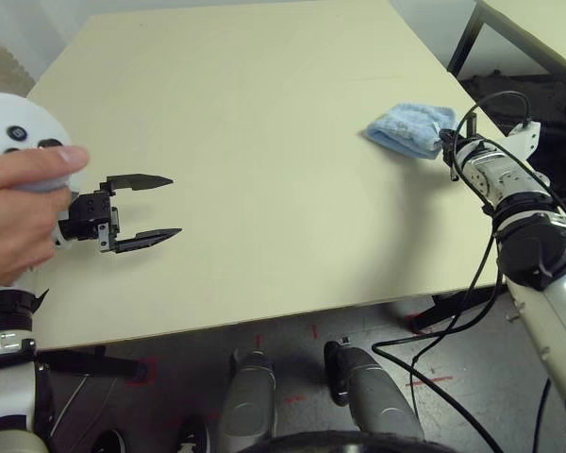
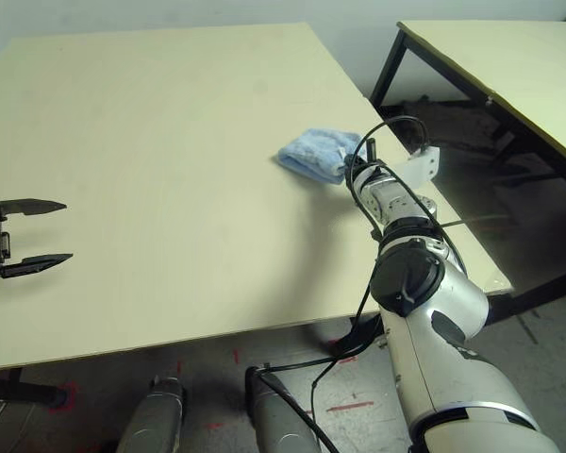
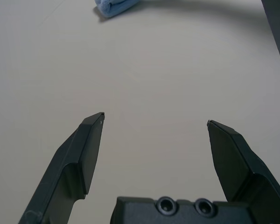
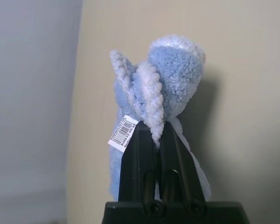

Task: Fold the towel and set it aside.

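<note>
Head views: towel (image 1: 410,128) sits folded into a bundle near the table's (image 1: 264,142) right edge, long axis running across my view; my right claw (image 2: 351,173) is at its near right end, so that arm owns the set-down.
Left wrist view: left claw (image 3: 155,123) released, jaws spread wide over bare table, the towel well apart across the surface. A person's hand (image 1: 14,212) holds a controller beside it.
Right wrist view: right claw clenched on the towel's white-stitched edging, white label (image 4: 122,131) just beside the fingers (image 4: 139,158); I judge release comes next.

Light blue towel (image 1: 410,128), white edging; black tools; beige table (image 1: 264,142)
</note>
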You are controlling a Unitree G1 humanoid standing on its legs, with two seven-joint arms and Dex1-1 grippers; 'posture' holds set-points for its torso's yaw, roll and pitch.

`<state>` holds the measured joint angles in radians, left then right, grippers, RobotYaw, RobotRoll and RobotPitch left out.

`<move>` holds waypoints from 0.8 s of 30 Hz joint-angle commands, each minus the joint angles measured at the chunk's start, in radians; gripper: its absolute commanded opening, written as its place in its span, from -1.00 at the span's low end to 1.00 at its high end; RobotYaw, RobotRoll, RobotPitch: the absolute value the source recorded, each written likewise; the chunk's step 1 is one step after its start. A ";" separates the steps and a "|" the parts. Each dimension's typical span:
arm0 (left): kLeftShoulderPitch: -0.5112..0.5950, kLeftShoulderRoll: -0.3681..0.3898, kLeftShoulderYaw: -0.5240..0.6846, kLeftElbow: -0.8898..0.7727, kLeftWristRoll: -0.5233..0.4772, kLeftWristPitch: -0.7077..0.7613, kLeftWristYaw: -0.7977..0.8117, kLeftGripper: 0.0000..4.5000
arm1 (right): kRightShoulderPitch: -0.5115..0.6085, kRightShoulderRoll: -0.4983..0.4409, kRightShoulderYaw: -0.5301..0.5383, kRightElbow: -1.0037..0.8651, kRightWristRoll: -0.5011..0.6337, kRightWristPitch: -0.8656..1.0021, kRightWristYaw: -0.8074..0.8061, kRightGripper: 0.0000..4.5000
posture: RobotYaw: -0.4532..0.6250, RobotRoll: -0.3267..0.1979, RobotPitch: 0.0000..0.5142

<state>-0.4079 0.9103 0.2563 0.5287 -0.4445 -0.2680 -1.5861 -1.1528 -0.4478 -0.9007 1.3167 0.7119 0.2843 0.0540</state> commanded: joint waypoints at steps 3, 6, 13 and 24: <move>0.012 0.011 0.004 -0.011 -0.005 0.007 -0.010 1.00 | 0.014 0.007 -0.073 0.018 0.073 -0.066 -0.053 -0.98 | 0.01 0.25 -0.38; 0.011 0.014 0.005 -0.012 -0.006 0.010 -0.012 1.00 | 0.007 0.011 -0.124 0.018 0.127 -0.108 -0.063 -0.98 | 0.01 0.25 -0.38; 0.010 0.030 0.012 -0.009 -0.008 0.015 -0.015 1.00 | -0.005 0.027 -0.146 0.020 0.165 -0.125 -0.080 -0.98 | 0.02 0.25 -0.39; 0.008 0.026 0.009 -0.012 -0.007 0.015 -0.012 1.00 | 0.000 0.038 -0.136 0.021 0.161 -0.106 -0.103 -0.98 | 0.01 0.25 -0.39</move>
<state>-0.4067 0.9289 0.2605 0.5277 -0.4462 -0.2548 -1.5927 -1.1518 -0.4116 -1.0391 1.3277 0.8643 0.1770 -0.0354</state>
